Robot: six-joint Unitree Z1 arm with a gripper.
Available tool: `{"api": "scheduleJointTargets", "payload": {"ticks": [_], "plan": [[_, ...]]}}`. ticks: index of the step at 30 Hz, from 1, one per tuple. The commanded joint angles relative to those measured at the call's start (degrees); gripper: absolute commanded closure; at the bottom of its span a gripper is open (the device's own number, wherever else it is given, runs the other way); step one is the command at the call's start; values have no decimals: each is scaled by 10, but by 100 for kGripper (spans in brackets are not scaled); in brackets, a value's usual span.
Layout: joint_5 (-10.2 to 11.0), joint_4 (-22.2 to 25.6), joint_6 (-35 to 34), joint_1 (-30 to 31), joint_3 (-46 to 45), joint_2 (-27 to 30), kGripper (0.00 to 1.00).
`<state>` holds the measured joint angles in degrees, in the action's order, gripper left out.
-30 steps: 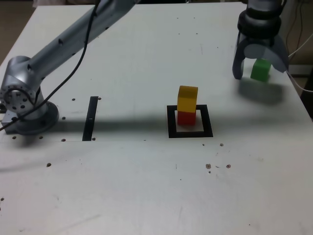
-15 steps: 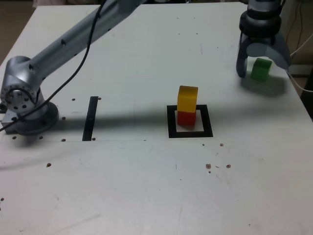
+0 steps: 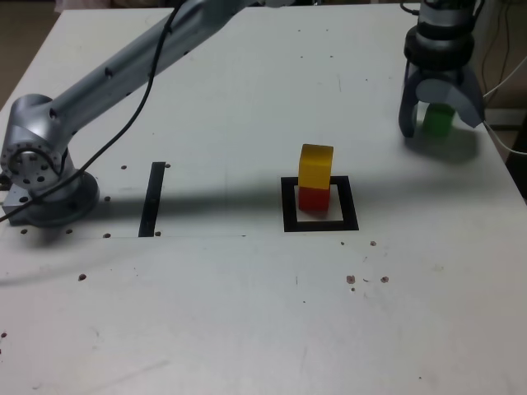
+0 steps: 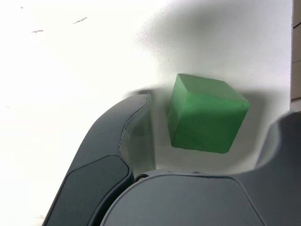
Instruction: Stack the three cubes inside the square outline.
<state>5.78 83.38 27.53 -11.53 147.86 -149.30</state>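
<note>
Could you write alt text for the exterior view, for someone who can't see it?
A robot arm's gripper straddles a green cube near the white table's far right corner, jaws not yet touching it. Mid-table, a yellow cube sits on a red cube inside a black square outline.

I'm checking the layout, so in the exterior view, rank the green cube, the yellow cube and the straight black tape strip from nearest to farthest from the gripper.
1. green cube, between the fingers of the gripper, far right.
2. yellow cube, centre, atop the red one.
3. straight black tape strip, left, near the arm's base.

Bright overhead light, soft shadows on the table [image 3: 247,329]; wrist view overexposed (perhaps slightly blurred).
</note>
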Motion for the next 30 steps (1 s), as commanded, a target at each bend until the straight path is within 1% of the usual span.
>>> {"api": "scheduleJointTargets", "payload": {"ticks": [1,3,5,8,15,30], "plan": [[3,0,-2,3,4,-2,46],[7,-1,-3,5,5,-1,55],[9,-2,-3,6,5,-1,63],[10,-4,-2,6,5,0,69],[11,-2,-1,7,4,1,72],[11,2,-1,9,4,3,72]]}}
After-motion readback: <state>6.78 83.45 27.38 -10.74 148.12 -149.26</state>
